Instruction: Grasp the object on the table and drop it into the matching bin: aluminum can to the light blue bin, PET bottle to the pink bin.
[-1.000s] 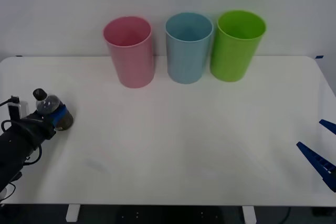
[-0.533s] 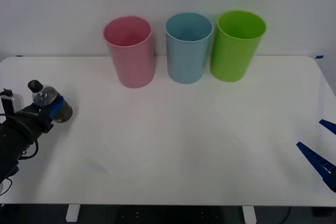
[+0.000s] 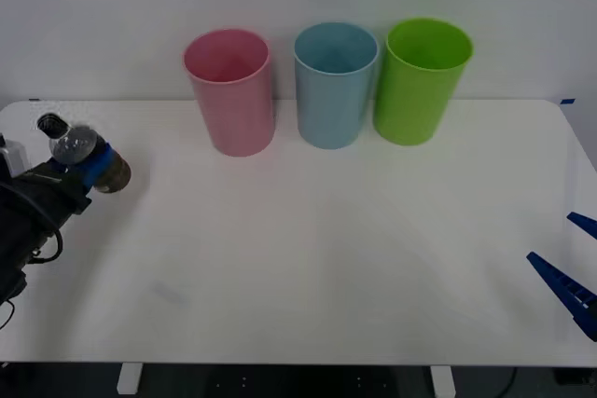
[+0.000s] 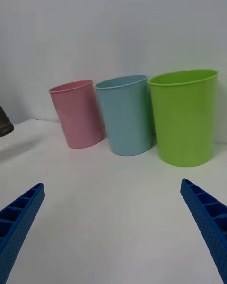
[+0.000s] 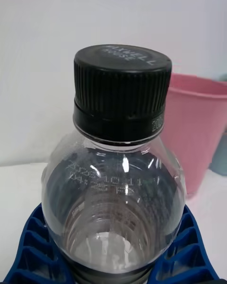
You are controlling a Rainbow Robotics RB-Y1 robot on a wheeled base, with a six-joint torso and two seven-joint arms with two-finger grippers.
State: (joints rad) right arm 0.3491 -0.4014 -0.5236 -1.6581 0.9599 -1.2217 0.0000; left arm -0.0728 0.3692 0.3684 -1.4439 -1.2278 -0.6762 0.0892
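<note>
Gripping the PET bottle at far left of the desk, the left tool has its blue ribbed fingers clamped round the bottle's body. Bottle's tilted, black cap pointing up and away toward the left edge, dark base sticking out the other side of the fingers. It looks clear of the desk, w/ a faint shadow below. From the left wrist view the cap sits dead centre, clear shoulder beneath it, fingers wrapping both sides low down.

Pink bin stands upright at the back of the desk, well apart from the bottle and to its right. Light blue bin is just beside the pink one, then a green bin next along; three in a row against the wall, all upright, mouths open.

Right tool waits at the desk's near right corner, well apart from everything. Its fingers are spread wide, nothing between them, bins straight ahead in the right wrist view.
</note>
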